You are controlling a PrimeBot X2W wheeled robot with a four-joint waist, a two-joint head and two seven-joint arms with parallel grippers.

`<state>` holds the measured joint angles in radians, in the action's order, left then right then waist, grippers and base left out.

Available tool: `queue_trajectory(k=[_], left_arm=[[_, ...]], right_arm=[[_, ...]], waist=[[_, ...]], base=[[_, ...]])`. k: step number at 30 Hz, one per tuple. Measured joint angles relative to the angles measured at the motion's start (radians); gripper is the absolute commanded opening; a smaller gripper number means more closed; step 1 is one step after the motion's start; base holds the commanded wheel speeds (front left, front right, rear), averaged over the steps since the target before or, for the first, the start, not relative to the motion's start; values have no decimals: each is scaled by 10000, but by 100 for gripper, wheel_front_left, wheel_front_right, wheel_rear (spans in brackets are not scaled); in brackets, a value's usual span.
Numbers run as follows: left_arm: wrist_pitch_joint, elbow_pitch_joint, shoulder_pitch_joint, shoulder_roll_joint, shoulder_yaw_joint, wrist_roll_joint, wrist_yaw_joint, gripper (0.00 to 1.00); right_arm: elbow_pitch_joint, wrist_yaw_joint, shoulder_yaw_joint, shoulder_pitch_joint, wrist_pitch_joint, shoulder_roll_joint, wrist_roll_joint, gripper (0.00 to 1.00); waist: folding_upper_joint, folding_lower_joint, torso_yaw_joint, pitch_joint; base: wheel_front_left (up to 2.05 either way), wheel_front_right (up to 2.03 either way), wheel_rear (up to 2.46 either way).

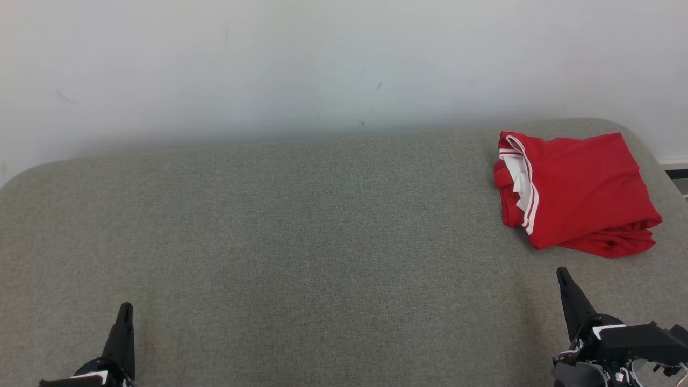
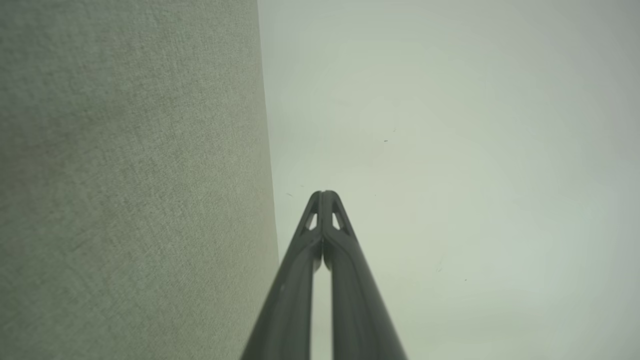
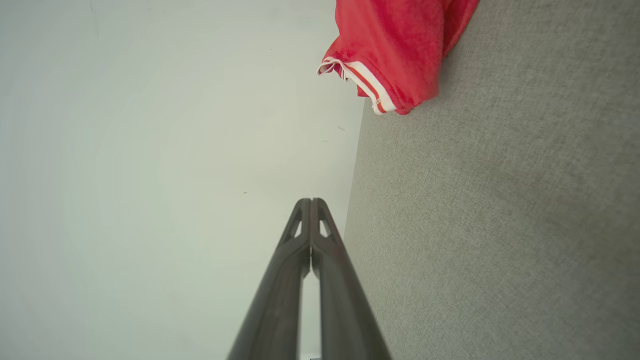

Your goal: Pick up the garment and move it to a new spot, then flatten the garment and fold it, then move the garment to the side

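Note:
The garment [image 1: 578,191] is red with white-striped trim and lies folded at the far right of the grey cushioned surface [image 1: 301,231]. The right wrist view catches its striped edge, the garment [image 3: 395,45] at the top. My right gripper [image 1: 563,274] is shut and empty, a short way in front of the garment and apart from it; its tips [image 3: 310,201] meet in its wrist view. At the lower left of the head view my left gripper [image 1: 126,308] is shut on nothing, far from the garment, fingers pressed together [image 2: 324,194].
A pale wall [image 1: 322,64] rises behind the surface. The surface's rounded right edge [image 1: 653,153] lies just past the garment, with a strip of floor beyond. Bare grey fabric stretches between the two grippers.

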<state>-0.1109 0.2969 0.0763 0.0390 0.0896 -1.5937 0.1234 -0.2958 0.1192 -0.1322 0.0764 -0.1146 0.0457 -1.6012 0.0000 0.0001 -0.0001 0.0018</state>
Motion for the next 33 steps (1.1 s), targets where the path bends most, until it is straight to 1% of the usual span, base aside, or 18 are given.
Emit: queue_trajectory(k=[33], left_arm=[[0,8,3,-2,-2,0,2,0]], right_arm=[[-2,12,0,3,0,-2,-2,0]], waist=[[0,0,0,0]], base=[[0,0,0]])
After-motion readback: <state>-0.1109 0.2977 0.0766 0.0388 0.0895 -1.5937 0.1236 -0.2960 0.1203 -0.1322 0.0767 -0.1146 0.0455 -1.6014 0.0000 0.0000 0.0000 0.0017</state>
